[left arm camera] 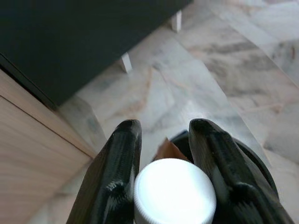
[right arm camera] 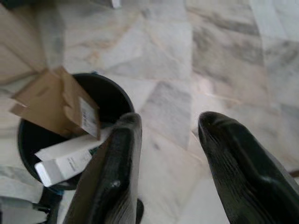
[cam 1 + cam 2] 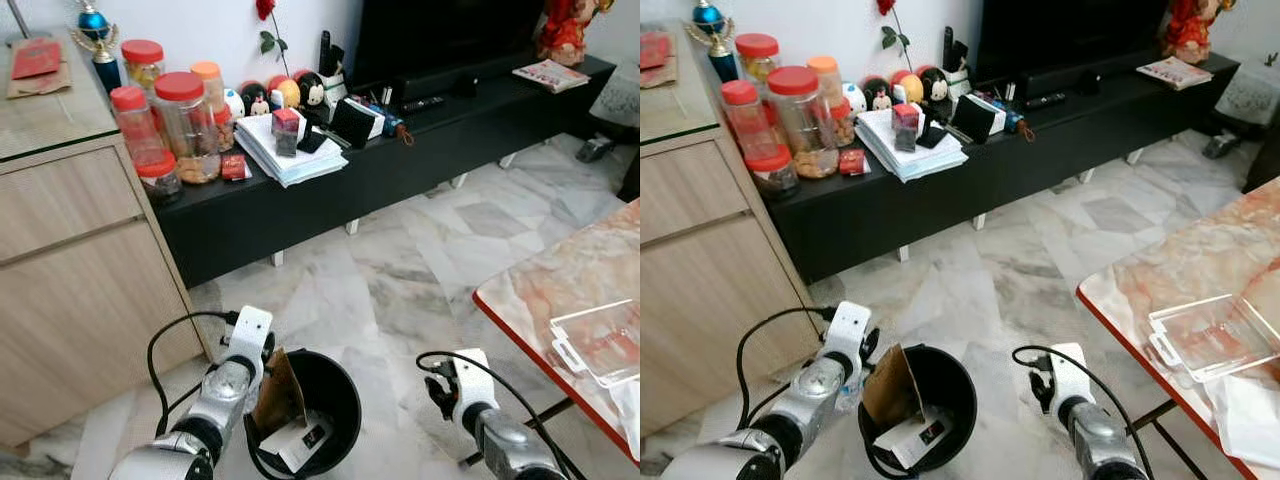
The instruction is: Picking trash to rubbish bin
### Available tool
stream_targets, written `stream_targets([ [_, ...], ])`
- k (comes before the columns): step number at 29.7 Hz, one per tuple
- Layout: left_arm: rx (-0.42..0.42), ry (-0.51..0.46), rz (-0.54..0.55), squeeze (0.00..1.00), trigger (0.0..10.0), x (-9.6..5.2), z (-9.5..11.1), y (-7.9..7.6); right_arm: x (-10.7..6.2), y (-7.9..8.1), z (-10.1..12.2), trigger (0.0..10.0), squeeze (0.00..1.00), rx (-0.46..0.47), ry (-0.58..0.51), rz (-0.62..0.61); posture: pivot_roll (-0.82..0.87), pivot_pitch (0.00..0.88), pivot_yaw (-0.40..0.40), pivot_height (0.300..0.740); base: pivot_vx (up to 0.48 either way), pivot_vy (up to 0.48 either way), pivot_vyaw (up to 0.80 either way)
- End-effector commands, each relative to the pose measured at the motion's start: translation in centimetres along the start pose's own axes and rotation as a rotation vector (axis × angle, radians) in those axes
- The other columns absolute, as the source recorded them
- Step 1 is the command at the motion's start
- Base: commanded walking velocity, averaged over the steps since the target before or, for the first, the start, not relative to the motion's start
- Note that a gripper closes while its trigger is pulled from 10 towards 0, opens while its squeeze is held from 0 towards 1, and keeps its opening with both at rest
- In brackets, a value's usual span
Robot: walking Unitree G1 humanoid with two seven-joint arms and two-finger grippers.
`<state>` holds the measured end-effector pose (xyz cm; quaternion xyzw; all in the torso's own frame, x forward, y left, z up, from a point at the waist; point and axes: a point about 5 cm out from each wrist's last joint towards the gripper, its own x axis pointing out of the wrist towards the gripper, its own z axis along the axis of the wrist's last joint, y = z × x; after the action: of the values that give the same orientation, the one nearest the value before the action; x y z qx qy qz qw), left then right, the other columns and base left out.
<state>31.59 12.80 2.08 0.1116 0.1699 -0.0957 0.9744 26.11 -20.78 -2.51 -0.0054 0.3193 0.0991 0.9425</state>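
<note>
Holding white-capped bottle clenched in left gripper jaws beside black rubbish bin; bottle best carried over bin opening before release. Right gripper jaws spread, empty.

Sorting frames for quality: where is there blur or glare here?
Left wrist view: the white cap close to the lens is bright, nearly washed out, floor behind soft. Right wrist view: bin and cardboard soft. Left eye view: sharp, mild sheen on marble floor.
</note>
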Motion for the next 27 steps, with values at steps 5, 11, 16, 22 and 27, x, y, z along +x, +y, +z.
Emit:
stream_targets([
  [5,0.015,-0.094,-0.012,0.00,10.0,0.9,2.7,-0.2,0.7,1.0,3.5,10.0,0.00,-0.039,-0.118,0.102,0.10,0.088,-0.107,0.740,0.000,0.000,0.00],
  [11,0.029,-0.161,-0.058,0.00,10.0,1.4,4.8,-0.8,0.7,2.0,5.2,10.0,0.00,-0.044,-0.181,0.198,0.09,0.104,-0.116,0.740,0.000,0.000,0.00],
  [16,-0.004,-0.188,-0.099,0.00,10.0,1.7,6.1,-1.6,0.3,2.3,5.4,10.0,0.00,-0.074,-0.198,0.248,0.07,0.120,-0.121,0.740,0.000,0.000,0.00],
  [22,-0.005,-0.204,-0.144,0.00,10.0,1.8,6.6,-2.7,-0.2,2.1,5.3,10.0,0.00,-0.077,-0.204,0.270,0.06,0.129,-0.119,0.740,0.000,0.000,0.00],
  [27,-0.019,-0.201,-0.172,0.27,10.0,1.8,6.6,-3.1,-0.5,2.4,5.2,10.0,0.00,-0.081,-0.205,0.287,0.06,0.137,-0.120,0.740,0.000,0.000,0.00],
])
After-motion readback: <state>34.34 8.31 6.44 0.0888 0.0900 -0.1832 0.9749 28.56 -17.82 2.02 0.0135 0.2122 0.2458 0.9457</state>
